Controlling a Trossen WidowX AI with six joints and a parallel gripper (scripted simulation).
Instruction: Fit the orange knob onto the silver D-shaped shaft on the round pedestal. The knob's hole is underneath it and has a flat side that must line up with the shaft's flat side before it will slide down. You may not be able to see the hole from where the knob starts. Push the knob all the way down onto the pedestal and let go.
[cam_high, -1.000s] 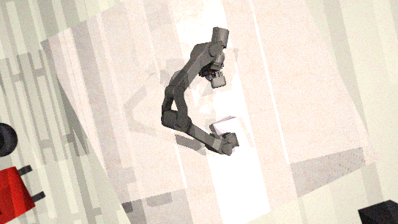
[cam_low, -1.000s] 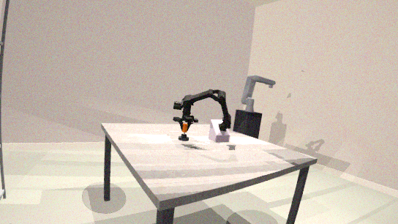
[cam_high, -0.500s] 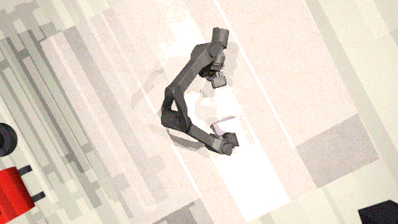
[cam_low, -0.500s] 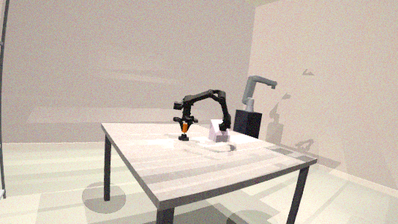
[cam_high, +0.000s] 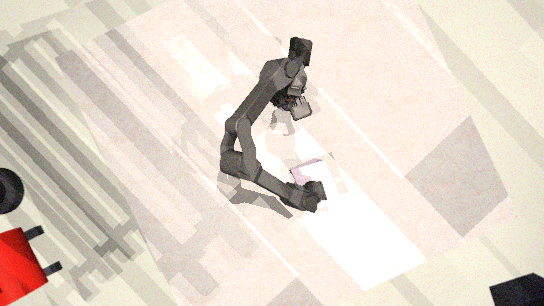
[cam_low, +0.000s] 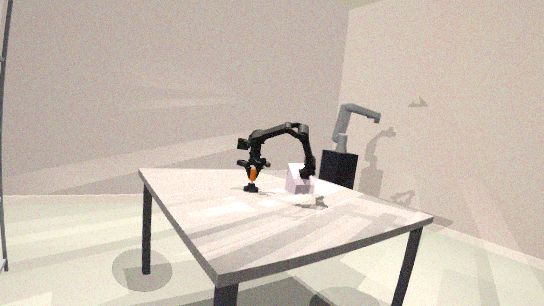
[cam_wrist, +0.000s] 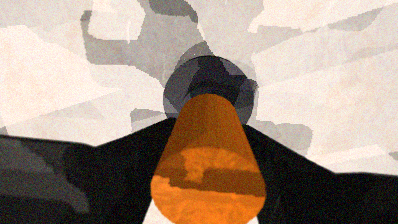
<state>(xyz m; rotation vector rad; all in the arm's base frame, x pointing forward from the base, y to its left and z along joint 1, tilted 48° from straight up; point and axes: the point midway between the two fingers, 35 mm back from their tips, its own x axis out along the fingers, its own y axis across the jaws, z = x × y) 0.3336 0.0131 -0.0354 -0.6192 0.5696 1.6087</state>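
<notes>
The orange knob (cam_low: 253, 174) (cam_wrist: 210, 165) is held upright between the fingers of my gripper (cam_low: 253, 170) (cam_wrist: 208, 127), which is shut on it. In the top view only a speck of orange shows under the arm. The dark round pedestal (cam_low: 251, 188) (cam_wrist: 173, 97) stands on the table directly below the knob. In the exterior view a short pale gap, seemingly part of the silver shaft, shows between knob and pedestal. In the wrist view the knob's lower end overlaps the pedestal and hides the shaft. The hole and both flat sides are hidden.
A pale pink box-like block (cam_high: 300, 173) (cam_low: 292, 181) stands beside the arm's base on the table (cam_low: 220, 276). Patchy shadows cross the table. Another grey arm (cam_low: 343, 122) stands on a black stand (cam_low: 338, 168) beyond the table.
</notes>
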